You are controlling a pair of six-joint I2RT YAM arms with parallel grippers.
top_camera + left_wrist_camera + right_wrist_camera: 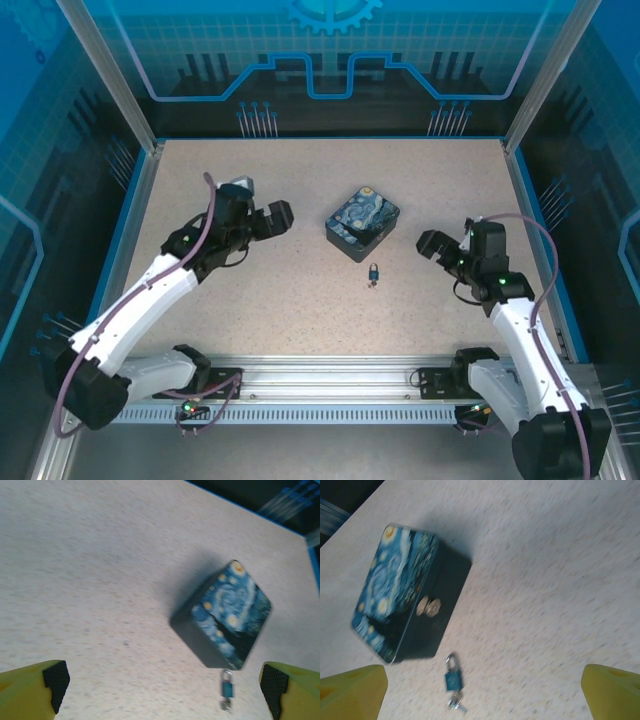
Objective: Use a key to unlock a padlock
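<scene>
- left gripper (165,687) is hanging wide open, gripping nothing
- right gripper (484,682) is gaping open too, empty
- padlock (373,271) is lying on the table (250,300) just beside the Starry Night box (362,222), key (456,705) touching its bottom end

Top camera looks down from behind the arm bases (200,385); both wrist cameras tilt closer onto the table (250,290), sharing box (225,615) mid-frame and padlock (227,687) low in frame
</scene>
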